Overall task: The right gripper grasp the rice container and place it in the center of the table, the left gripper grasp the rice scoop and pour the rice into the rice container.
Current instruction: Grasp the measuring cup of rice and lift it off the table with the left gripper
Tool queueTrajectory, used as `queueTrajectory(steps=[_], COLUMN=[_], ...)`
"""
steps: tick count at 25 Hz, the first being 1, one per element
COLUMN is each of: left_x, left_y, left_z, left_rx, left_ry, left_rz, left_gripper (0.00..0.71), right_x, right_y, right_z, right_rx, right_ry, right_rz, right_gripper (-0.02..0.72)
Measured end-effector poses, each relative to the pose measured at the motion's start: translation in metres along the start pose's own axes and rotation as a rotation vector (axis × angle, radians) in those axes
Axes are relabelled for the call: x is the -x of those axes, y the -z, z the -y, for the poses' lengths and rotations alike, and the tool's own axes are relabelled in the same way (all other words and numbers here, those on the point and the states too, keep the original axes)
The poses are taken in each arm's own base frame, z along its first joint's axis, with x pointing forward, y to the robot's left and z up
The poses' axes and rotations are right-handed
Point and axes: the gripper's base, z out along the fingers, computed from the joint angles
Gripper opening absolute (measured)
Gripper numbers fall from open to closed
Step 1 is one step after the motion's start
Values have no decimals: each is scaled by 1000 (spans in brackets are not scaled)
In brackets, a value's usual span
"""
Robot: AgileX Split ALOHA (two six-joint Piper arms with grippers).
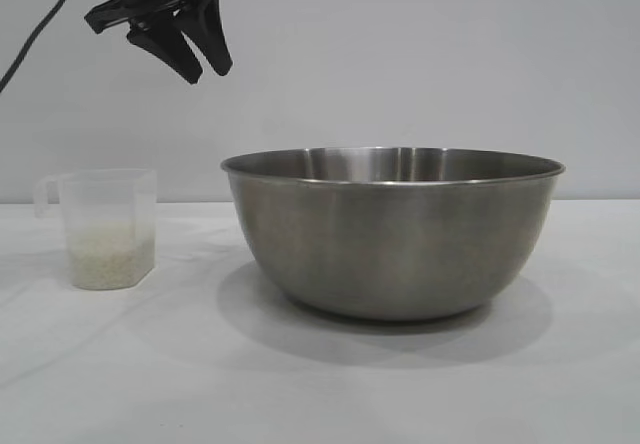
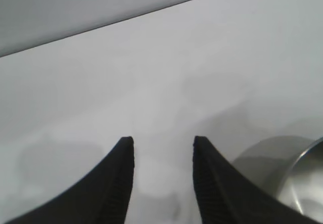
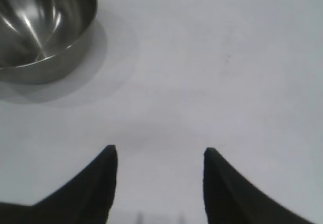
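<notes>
The rice container [image 1: 392, 232], a large steel bowl, stands on the white table [image 1: 320, 384] near the middle; its inside looks bare in the right wrist view [image 3: 40, 27]. At the left stands the rice scoop [image 1: 103, 228], a clear cup with rice [image 1: 111, 256] in its lower part and its handle pointing left. My left gripper [image 1: 205, 69] hangs open high above the table, up and to the right of the scoop, holding nothing [image 2: 163, 141]. My right gripper [image 3: 159, 151] is open over bare table, away from the bowl, out of the exterior view.
The steel bowl's rim [image 2: 308, 153] shows at the edge of the left wrist view. A plain grey wall [image 1: 400, 64] stands behind the table. A black cable [image 1: 40, 24] trails from the left arm.
</notes>
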Motion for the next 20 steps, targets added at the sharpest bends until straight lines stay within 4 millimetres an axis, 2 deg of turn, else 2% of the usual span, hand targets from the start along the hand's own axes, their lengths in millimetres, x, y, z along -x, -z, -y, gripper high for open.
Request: queueTrajectory(steps=[3,4,6,7,8,9,14,18,20], left_x=[8,13,16,16,14,11,-36,-84,-107], left_y=[14,22,36,43,51,59,83,96,101], left_z=[8,14,26,33,39,46,60,49,43], left_rx=[-4,-6,-2,7,20,31,152,257,296], left_ry=[-117,-155,-199,-210,-220,-231,-258,-218,-145], left_rz=[39,62,115,151,191,228,404,472,503], left_gripper=[271,271,271,271,271,271,271,271,271], right_x=[0,0,0,0,0,0,0,0,0], right_y=[0,0,0,0,0,0,0,0,0], right_z=[0,0,0,0,0,0,0,0,0], right_rx=[0,0,0,0,0,0,0,0,0], right_ry=[0,0,0,0,0,0,0,-1,-1], right_rz=[0,0,0,0,0,2,2,2,2], right_gripper=[368,326,314,314,262,251,260,260,260])
